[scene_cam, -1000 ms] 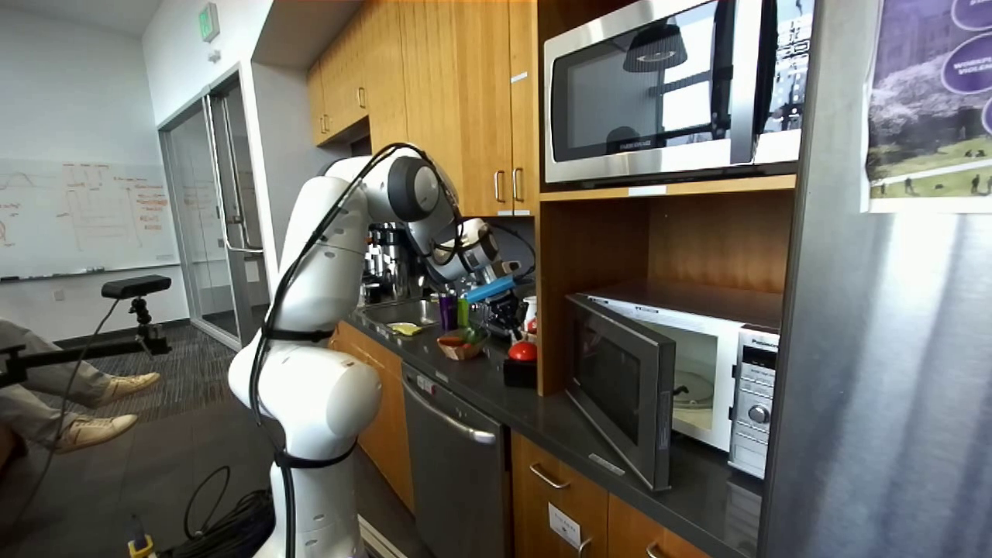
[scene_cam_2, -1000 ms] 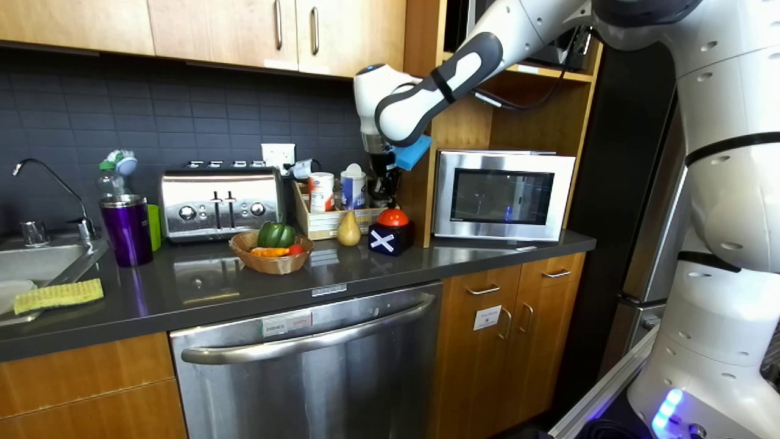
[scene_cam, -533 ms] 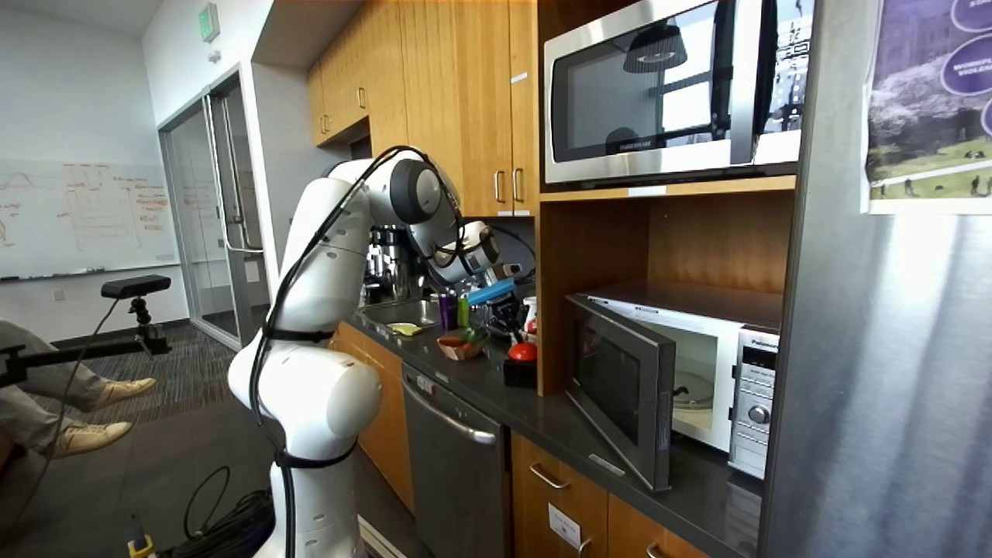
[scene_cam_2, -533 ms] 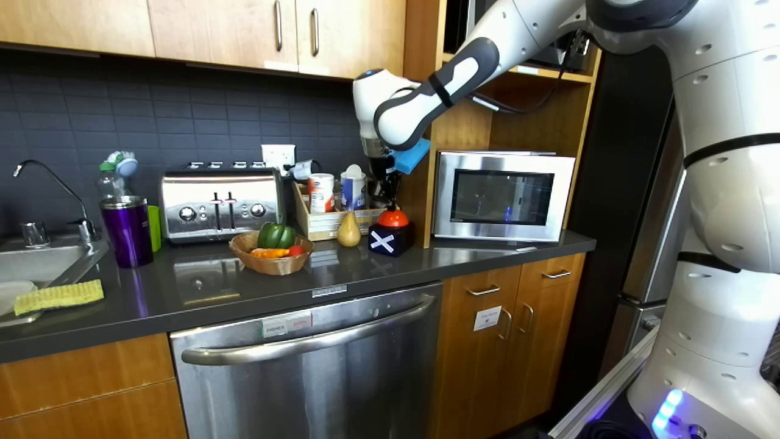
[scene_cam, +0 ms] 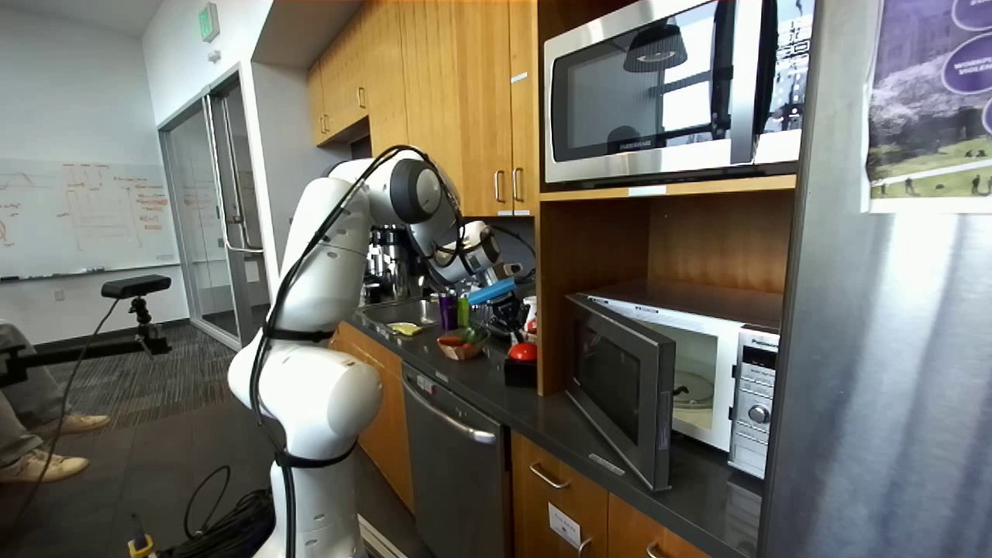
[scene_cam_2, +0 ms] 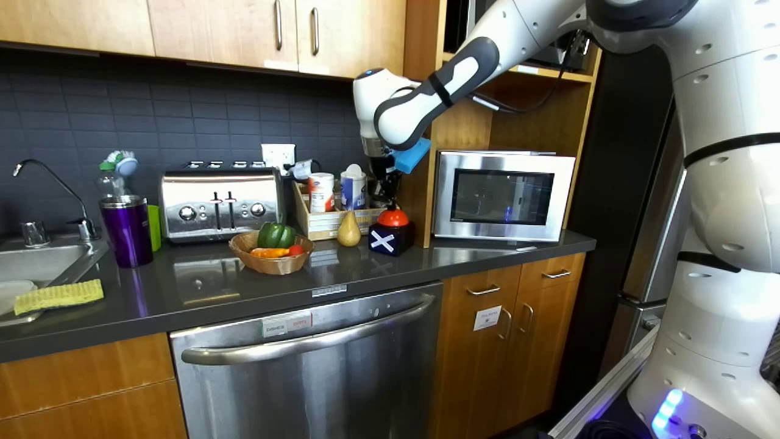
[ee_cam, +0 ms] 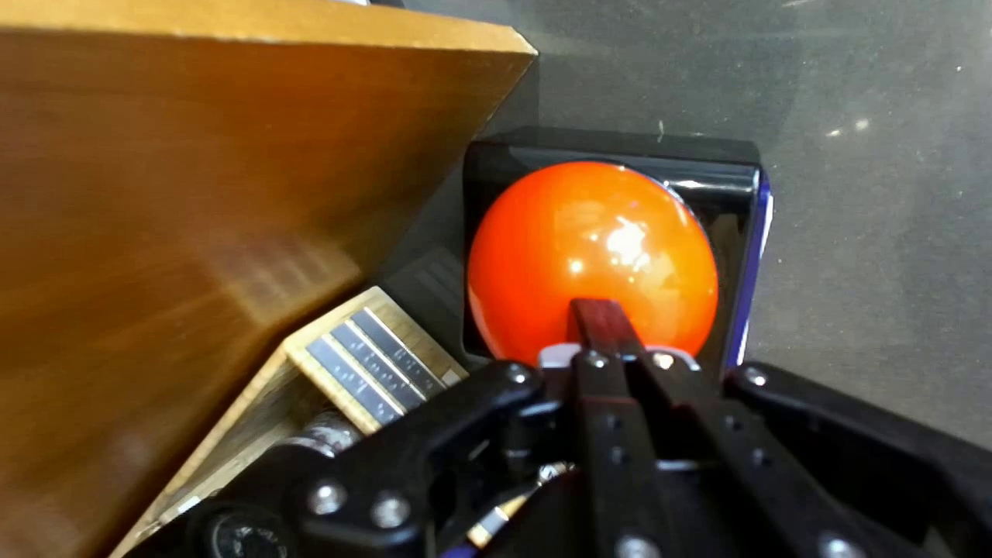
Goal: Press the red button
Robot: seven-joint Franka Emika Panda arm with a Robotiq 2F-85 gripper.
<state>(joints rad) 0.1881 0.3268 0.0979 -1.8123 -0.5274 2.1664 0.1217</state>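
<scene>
wood cabinets [scene_cam_2: 225, 30] above dark tiled wall [scene_cam_2: 201, 131]; whiteboard [scene_cam: 85, 217] on pale wall [scene_cam: 70, 93]; striped carpet [scene_cam: 182, 372]

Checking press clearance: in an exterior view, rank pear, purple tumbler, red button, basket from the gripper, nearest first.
In an exterior view, from the gripper:
1. Red button: directly below it.
2. Pear: picture left of the button.
3. Basket: farther left, holding vegetables.
4. Purple tumbler: far left, near the sink.

A glossy, dome-shaped red button [ee_cam: 589, 240] on top of a black box [scene_cam_2: 403, 240] with a white X [scene_cam_2: 382, 242] on one side, standing upright on a dark counter [scene_cam_2: 350, 266] just beside a wooden panel [ee_cam: 194, 155].
</scene>
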